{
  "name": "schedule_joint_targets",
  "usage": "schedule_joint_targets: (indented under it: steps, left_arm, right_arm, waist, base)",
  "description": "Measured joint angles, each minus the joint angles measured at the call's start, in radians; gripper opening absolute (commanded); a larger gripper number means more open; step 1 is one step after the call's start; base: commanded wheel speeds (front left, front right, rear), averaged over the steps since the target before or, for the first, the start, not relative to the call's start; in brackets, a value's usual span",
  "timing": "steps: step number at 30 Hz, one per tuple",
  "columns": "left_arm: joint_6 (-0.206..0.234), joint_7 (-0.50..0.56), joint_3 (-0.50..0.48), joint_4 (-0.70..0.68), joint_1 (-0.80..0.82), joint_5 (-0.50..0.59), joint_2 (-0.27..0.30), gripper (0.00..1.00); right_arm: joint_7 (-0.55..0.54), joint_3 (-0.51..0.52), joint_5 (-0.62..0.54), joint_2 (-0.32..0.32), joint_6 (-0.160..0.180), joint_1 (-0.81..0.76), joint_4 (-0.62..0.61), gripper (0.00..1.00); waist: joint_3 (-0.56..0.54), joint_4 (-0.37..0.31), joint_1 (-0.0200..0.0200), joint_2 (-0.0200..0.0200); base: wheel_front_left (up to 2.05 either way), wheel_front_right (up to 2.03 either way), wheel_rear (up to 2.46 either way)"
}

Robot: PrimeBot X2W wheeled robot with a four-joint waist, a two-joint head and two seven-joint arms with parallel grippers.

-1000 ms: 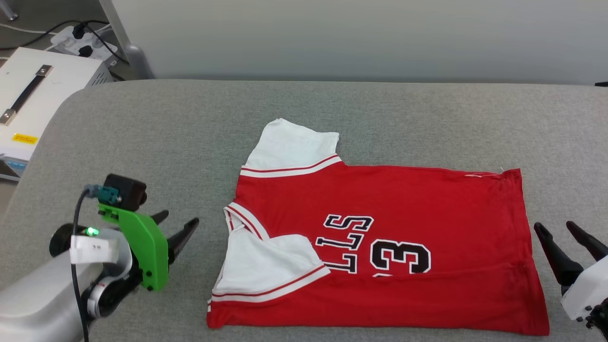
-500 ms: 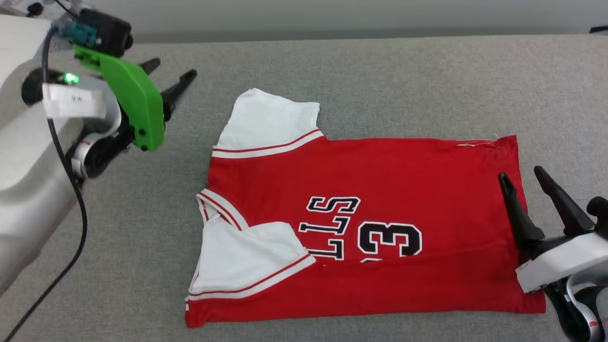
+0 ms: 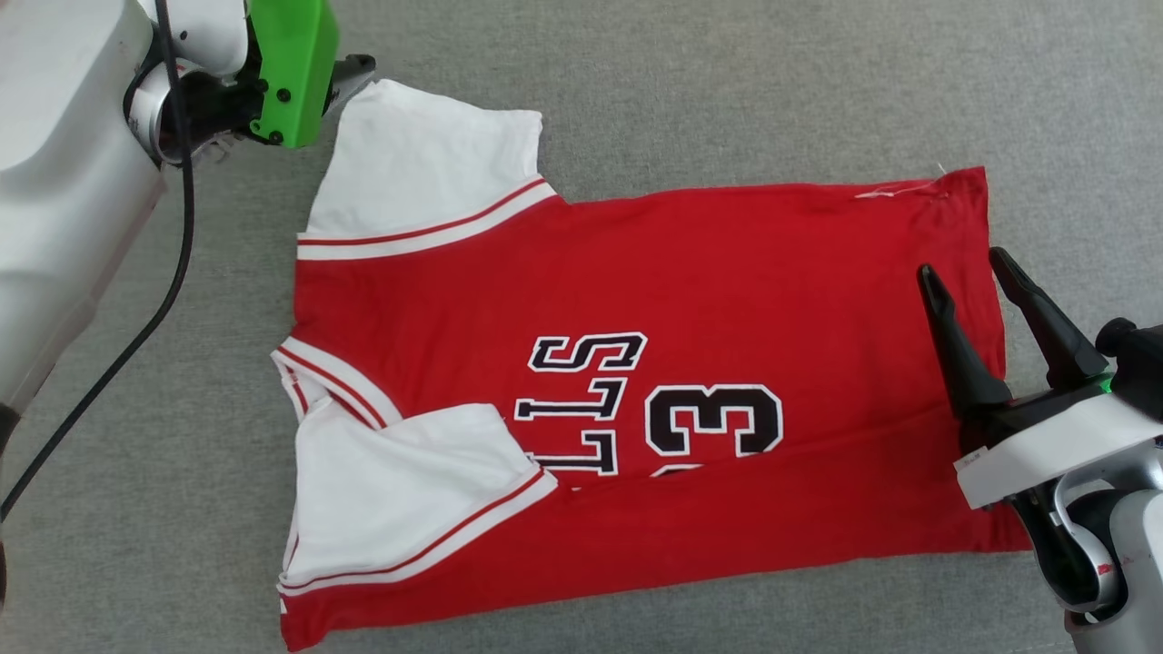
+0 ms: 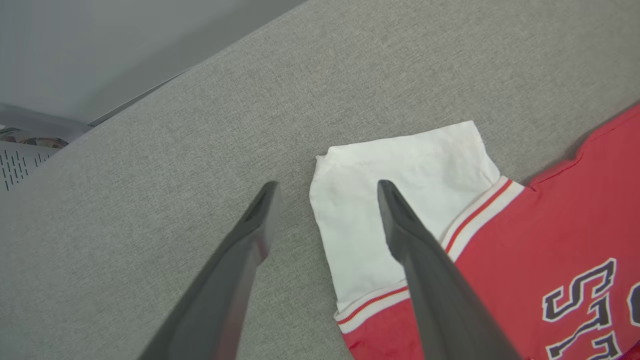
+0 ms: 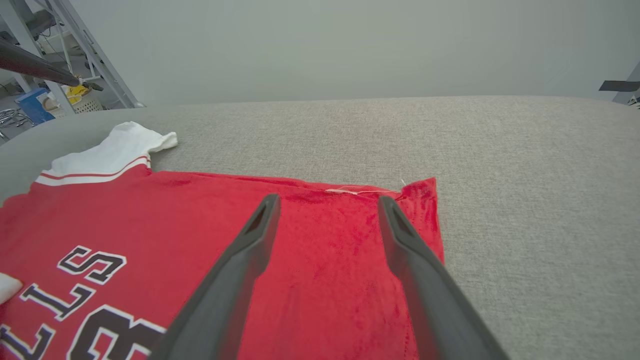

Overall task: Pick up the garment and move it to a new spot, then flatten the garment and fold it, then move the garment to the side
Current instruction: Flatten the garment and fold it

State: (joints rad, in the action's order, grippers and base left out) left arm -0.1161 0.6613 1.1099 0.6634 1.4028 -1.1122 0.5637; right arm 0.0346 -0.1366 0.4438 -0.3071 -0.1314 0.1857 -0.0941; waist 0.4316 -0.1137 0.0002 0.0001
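Grey woven fabric covers the worktop [image 3: 727, 82], whose far edge meets a plain pale wall [image 5: 350, 45]. The garment [image 3: 727, 263], a red jersey-style T-shirt with white short sleeves and black white-outlined lettering [image 3: 581, 400], lies flat on the middle of the worktop. Its collar points toward the worktop's left side and its hem toward the right side.

Task status:
1. Repositioning and flattening: judged complete. The body panel lies smooth, with only faint creases.
2. Folding: judged begun. The long side nearest the robot is turned over onto the front. Its near white sleeve [image 3: 400, 490] rests on the chest, and the flap covers part of the lettering. The far white sleeve [image 3: 427, 173] is not yet folded and points toward the worktop's far edge.
3. Moving to the side: not yet done.

Tool state:
- The left gripper [image 4: 325, 186] has its fingers spread, with nothing between them. It hangs at the outer edge of the far white sleeve, one finger over the sleeve and one over bare worktop. Contact with the cloth cannot be determined.
- The right gripper [image 3: 963, 263] has its fingers spread and holds nothing. It hangs over the hem, tips pointing toward the far hem corner [image 5: 420, 187], beside a loose white thread [image 5: 360, 190].

Judgement: both grippers are placed to take the far long side, so the matching far-side fold is the likely step in hand.
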Motion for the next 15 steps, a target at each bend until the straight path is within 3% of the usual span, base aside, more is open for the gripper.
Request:
schedule_joint_targets:
  steps: [5,13,14,15]
  left_arm:
    - [-0.004,0.06,0.033,0.063,0.03,-0.001,-0.022,1.0]
    - [-0.011,0.056,0.053,0.149,0.028,-0.01,-0.026,1.0]
    - [-0.011,0.057,0.054,0.154,0.029,-0.012,-0.026,0.8]
    - [-0.011,0.06,0.055,0.157,0.029,-0.015,-0.026,0.0]
  right_arm:
    - [0.016,-0.01,0.0,0.001,0.0,0.017,0.012,1.0]
    - [0.04,-0.025,0.009,0.002,0.0,0.041,0.034,1.0]
    - [0.041,-0.023,0.009,0.002,0.0,0.041,0.036,1.0]
    - [0.041,-0.021,0.009,0.001,0.0,0.041,0.037,1.0]
  waist:
    - [0.061,-0.028,0.0,0.0]
    - [0.123,-0.073,-0.0001,0.0]
    - [0.127,-0.075,-0.0001,0.0]
    - [0.129,-0.076,-0.0001,0.0]
  base:
    - [0.0,0.0,0.0]
    - [0.0,0.0,0.0]
    - [0.0,0.0,0.0]
    - [0.0,0.0,0.0]
